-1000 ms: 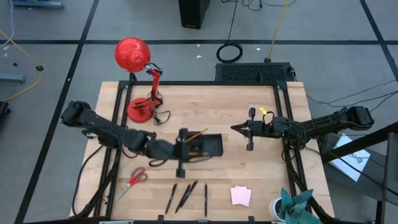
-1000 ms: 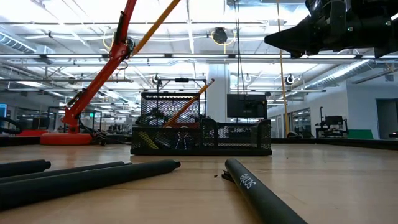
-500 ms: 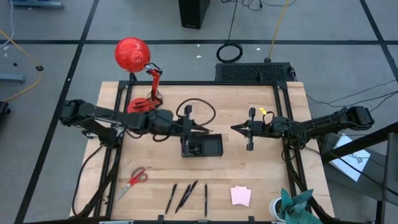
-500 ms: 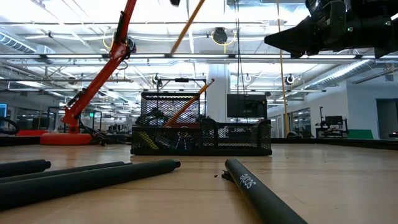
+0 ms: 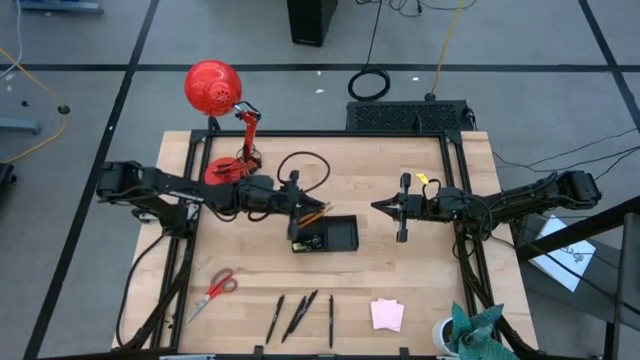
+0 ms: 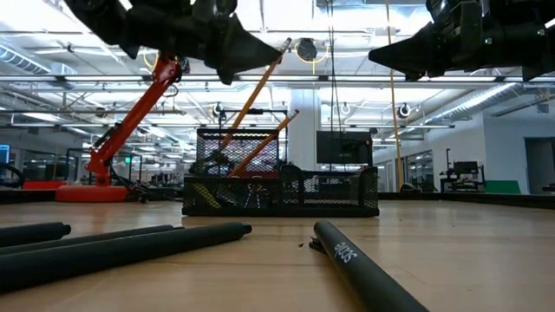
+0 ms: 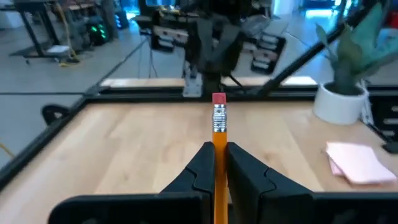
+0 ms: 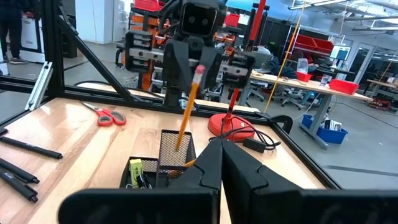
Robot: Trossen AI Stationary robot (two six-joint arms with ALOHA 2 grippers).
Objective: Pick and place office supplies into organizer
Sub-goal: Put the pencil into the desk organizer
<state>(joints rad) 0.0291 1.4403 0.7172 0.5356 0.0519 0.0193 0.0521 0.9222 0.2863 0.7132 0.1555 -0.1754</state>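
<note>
- One pair of scissors lies near the table's front left.
- My left gripper clamps one pencil above the organizer, where a second pencil leans.
- Four pens lie in front.
- One sticky-note pad lies right of them.
- My right gripper hangs closed, empty.

Table: pale wood planks with visible grain, smooth satin finish, framed by matt black metal rails. Organizer: black wire mesh, matt; the pencil is glossy orange-painted wood with a ribbed bright metal ferrule and a dull pinkish rubber eraser. Left gripper fingers: smooth matt black plastic; pens: matt dark barrels; sticky-note pad: matt pale pink paper.
</note>
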